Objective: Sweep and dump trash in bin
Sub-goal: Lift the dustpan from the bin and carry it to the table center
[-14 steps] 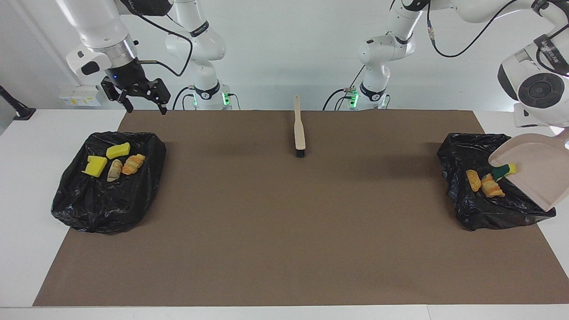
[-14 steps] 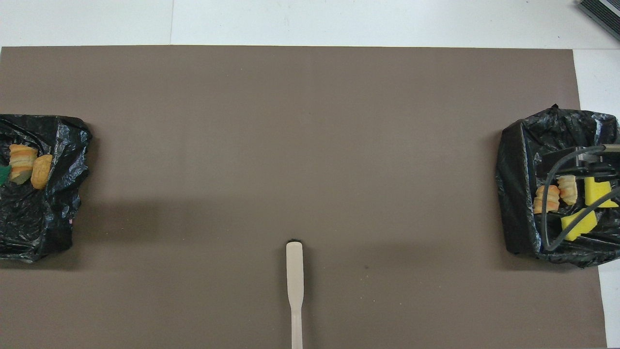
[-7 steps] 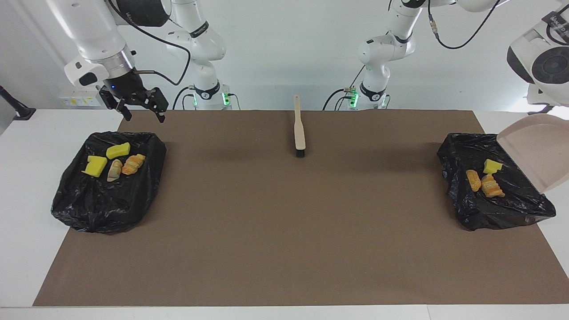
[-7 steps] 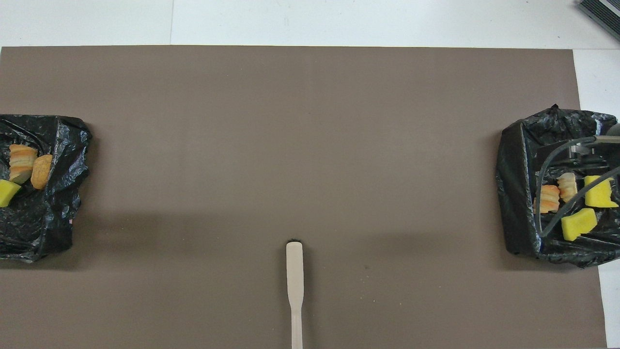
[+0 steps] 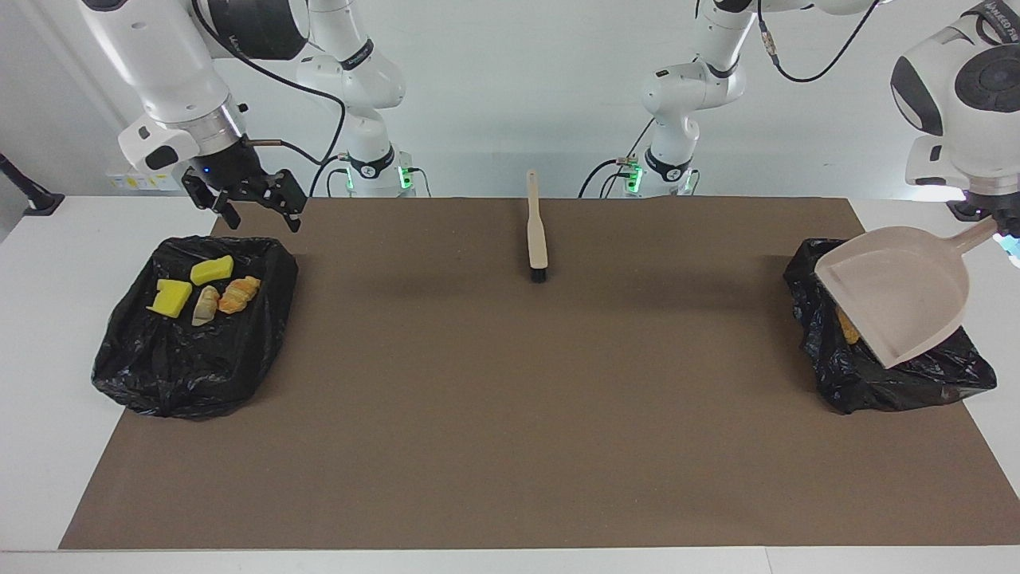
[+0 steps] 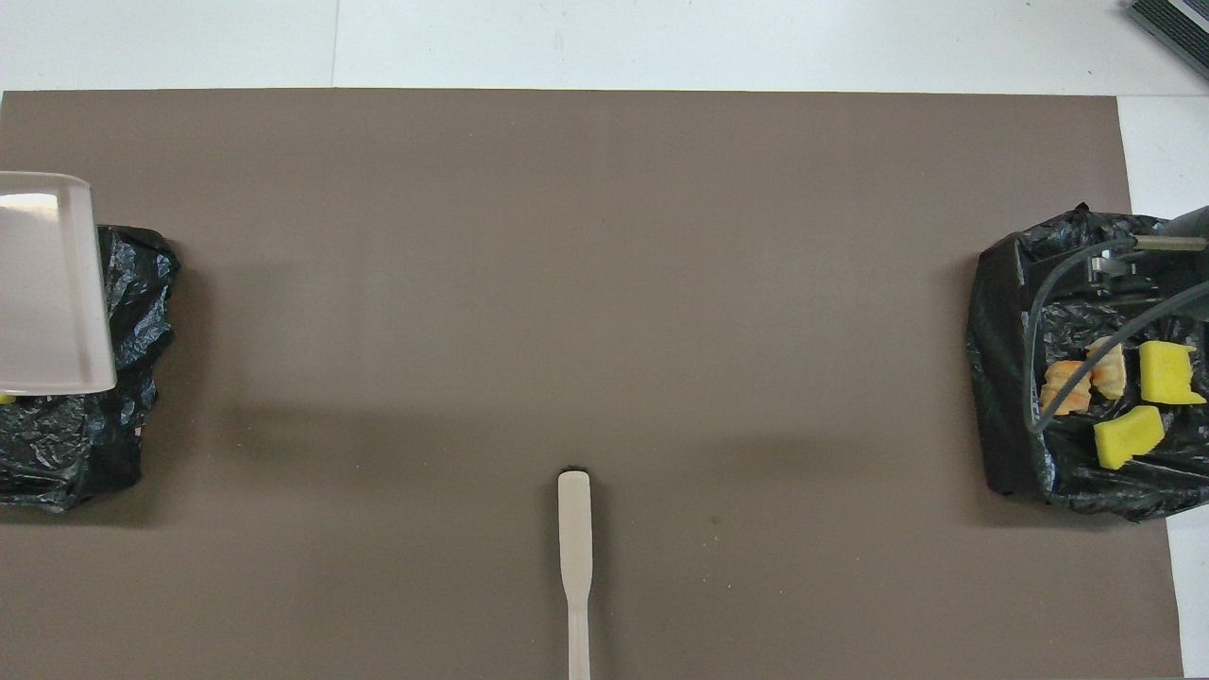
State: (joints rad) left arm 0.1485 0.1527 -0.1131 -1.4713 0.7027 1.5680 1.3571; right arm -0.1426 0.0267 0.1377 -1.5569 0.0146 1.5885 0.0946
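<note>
A flat beige plastic dustpan (image 5: 904, 291) is held by its handle in the left gripper (image 5: 998, 227), whose fingers are clamped shut on the handle's end. The pan hangs tilted over the crumpled black plastic bin bag (image 5: 892, 375) at the left arm's end of the table, and no trash is seen on its inner face. Only an orange sliver and a small yellow bit of trash (image 5: 846, 327) are seen under the pan's edges; the rest of that bag's contents is hidden by the pan. The right gripper (image 5: 253, 203) is held with its fingers spread wide and empty, above the half away from the robots of a second black bin bag (image 5: 183, 359), in which four pieces lie: two bright yellow foam chunks (image 5: 191, 285), a pale beige crumbly lump (image 5: 205, 306) and a tan-orange croissant-like lump (image 5: 239, 294). A beige-handled black-bristled brush (image 5: 537, 231) lies well apart from both grippers, at the middle of the robots' edge of the brown mat (image 5: 510, 414).

No trash is seen on the mat, so the task is judged almost done. If the pan is swung low, the bag's rim could be snagged and its pieces spilled. The grip on the handle's far end is long-levered, so the pan could twist or slip.

Lettering is seen on the arms' collars, but it cannot be read for certain.
</note>
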